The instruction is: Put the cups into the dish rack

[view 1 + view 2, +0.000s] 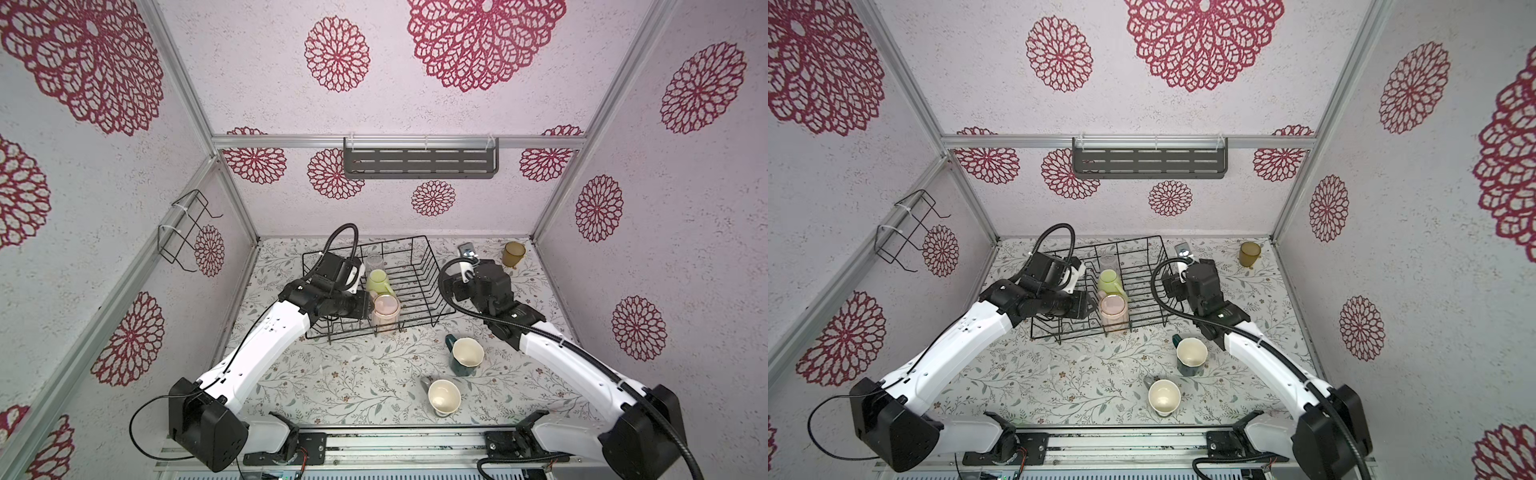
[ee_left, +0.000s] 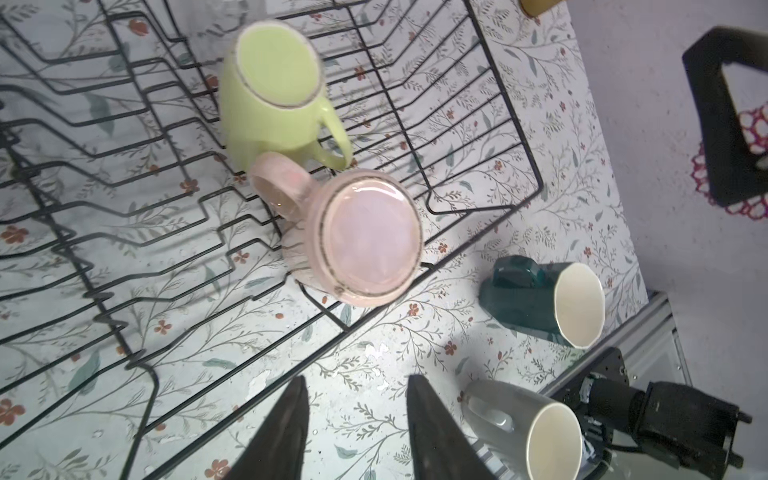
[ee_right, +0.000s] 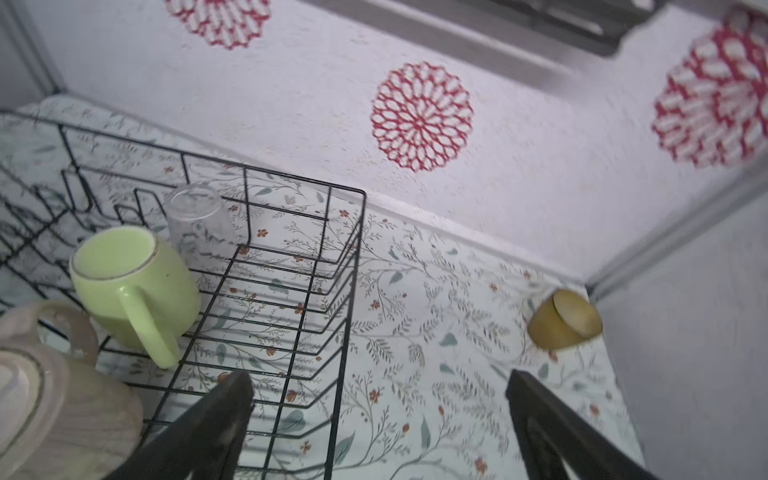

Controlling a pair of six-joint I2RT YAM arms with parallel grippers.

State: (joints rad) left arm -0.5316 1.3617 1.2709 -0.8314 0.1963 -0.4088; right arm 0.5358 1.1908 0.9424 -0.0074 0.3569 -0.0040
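Three cups stand upside down in the dish rack [image 1: 411, 286]: clear glass [image 1: 374, 262], yellow-green mug [image 1: 377, 280] and pale pink mug [image 2: 365, 245]. The left gripper [image 2: 357, 386] hovers beside the pink one, jaws parted and empty. The right gripper [image 3: 380, 382], spread wide and empty, faces the amber tumbler [image 3: 565, 320] in the far right corner. The left gripper must reach out, straddle a near mug and close. The teal mug [image 1: 465, 357] and grey mug [image 1: 444, 397] wait near right.
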